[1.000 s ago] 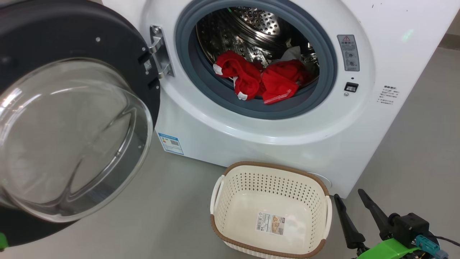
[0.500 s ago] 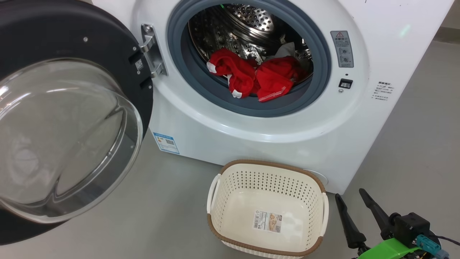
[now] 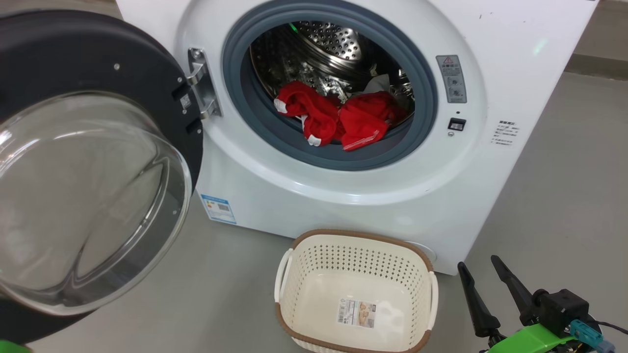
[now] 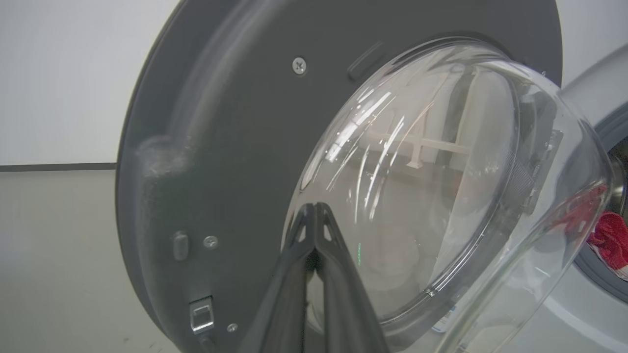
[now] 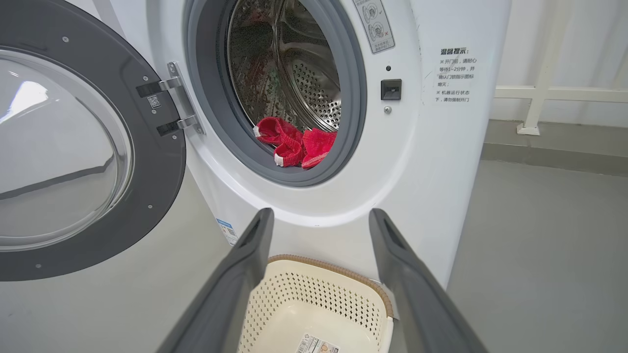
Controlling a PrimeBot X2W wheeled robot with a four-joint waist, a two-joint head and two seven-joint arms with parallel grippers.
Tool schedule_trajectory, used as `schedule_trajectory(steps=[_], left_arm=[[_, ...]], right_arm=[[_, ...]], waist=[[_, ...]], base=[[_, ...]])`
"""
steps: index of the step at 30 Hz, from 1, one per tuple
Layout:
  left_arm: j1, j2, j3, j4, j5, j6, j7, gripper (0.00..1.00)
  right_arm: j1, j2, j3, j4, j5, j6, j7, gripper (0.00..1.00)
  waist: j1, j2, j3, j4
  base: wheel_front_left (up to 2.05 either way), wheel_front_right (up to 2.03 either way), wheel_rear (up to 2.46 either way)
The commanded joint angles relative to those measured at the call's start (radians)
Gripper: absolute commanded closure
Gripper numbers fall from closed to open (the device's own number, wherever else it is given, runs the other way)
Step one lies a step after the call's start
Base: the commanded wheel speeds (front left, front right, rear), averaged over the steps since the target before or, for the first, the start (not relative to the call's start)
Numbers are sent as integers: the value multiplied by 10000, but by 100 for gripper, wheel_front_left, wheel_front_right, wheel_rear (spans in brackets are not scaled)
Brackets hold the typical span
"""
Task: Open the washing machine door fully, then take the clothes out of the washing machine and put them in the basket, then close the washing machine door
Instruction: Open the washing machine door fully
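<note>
washing machine door (image 3: 88, 186) wide open beside grey mouth rim (image 3: 333, 159), basket (image 3: 353, 257) below; left tool (image 4: 315, 208) clenched, right tool (image 3: 477, 261) spread

Floor (image 3: 564, 196) here is just plain smooth grey, a bit matte. Two things sit straight on it. The washing machine (image 3: 343, 206), a big white box, stands ahead of my right gripper (image 3: 477, 262) and a bit off to its left. The basket (image 3: 353, 257), cream with a brown rim, stands upright just left of that gripper, close to the machine's lower front. Can't tell if they touch. Right of the gripper, the grey runs out to a darker strip (image 3: 596, 63).
</note>
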Motion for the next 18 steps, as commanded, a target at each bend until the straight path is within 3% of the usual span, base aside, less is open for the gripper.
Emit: schedule_trajectory(steps=[1,4,5,6,8,11,13,17,18], left_arm=[[195,71,134,-707,78,-177,-76,100],[668,-320,-168,-1429,112,-321,-76,83],[817,-408,-326,-1666,96,-359,-76,71],[956,-478,-473,-1873,72,-384,-76,66],[1090,-549,-614,-2037,36,-400,-76,63],[1461,-689,-1240,-2434,-169,-424,-76,51],[1646,-649,-1681,-2572,-372,-428,-76,35],[1787,-572,-2090,-2635,-665,-430,-76,11],[1793,-520,-2310,-2658,-751,-431,-76,0]], right_arm=[[-23,-39,119,-292,22,63,-94,0],[4,-39,86,-320,19,63,-94,0],[6,-43,79,-331,13,63,-94,0],[8,-47,55,-342,9,63,-94,0],[10,-51,32,-354,7,63,-94,0],[2,-46,-20,-399,-32,63,-94,0],[-12,-57,-57,-422,-45,63,-94,0],[-44,-107,-131,-448,-62,63,-94,0],[-51,-123,-182,-467,-73,63,-94,0]], waist=[[0,0,-97,-128],[0,0,-138,-279],[0,0,-149,-347],[0,0,-153,-407],[0,0,-158,-470],[0,0,-151,-714],[0,0,-135,-887],[0,0,-69,-1261],[0,0,-27,-1454]], base=[[0,0,0],[0,0,0],[0,0,0],[0,0,0],[0,0,0],[0,0,0],[0,0,0],[0,0,0],[0,0,0]])
